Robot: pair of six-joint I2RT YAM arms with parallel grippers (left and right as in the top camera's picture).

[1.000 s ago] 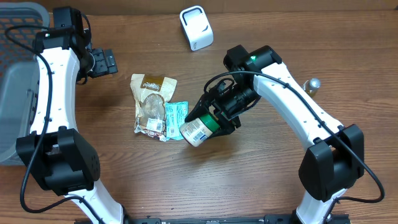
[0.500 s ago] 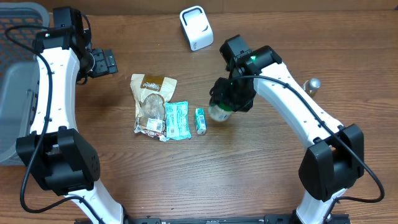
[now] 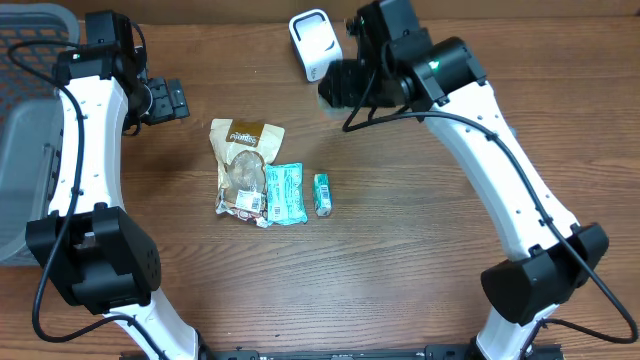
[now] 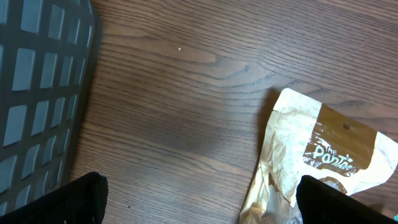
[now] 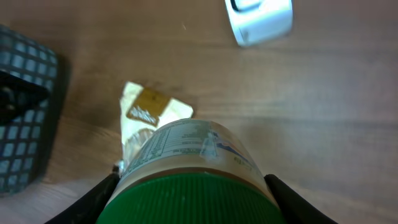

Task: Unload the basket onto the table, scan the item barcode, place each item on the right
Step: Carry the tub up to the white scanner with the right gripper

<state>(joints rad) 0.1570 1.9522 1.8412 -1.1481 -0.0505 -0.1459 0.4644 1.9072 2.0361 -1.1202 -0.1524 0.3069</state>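
- Wood-grain table (image 3: 400, 280) is lying below; right gripper (image 5: 193, 208) is clamping the green-lidded jar (image 5: 186, 149) aloft.
- Its long axis is running away from the wrist, with the white scanner (image 5: 258, 18) sitting just beyond.
- Left gripper (image 4: 214, 202) is hanging spread wide, farther off.
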